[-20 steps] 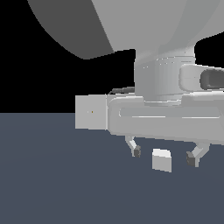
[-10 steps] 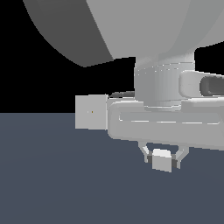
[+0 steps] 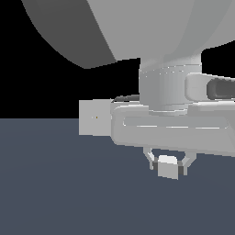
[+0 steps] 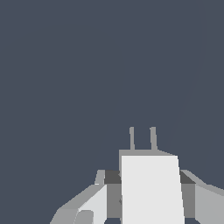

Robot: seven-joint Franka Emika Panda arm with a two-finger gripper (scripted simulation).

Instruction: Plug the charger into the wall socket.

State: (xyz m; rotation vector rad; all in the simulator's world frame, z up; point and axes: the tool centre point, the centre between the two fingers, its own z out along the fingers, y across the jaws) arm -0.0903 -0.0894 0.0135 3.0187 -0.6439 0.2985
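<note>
The charger (image 3: 168, 167) is a small light-grey block held between my two fingers, just above the dark floor. My gripper (image 3: 168, 164) is shut on it, a finger pressed on each side. In the wrist view the charger (image 4: 151, 190) fills the lower middle, with two thin prongs (image 4: 142, 138) sticking out of its far end and the fingers (image 4: 94, 199) flanking it. The wall socket (image 3: 95, 117) is a flat upright light-grey square with a tiny yellowish dot, standing toward the exterior view's left of my hand, partly covered by the hand's body.
The large grey arm link (image 3: 137, 27) fills the upper part of the exterior view. A dark blue-grey floor (image 3: 55, 183) stretches below. The wrist view shows only that floor (image 4: 87, 65) beyond the prongs.
One second ago the fingers stood wide apart around the charger. They have closed onto it since, and the charger has risen slightly with the hand.
</note>
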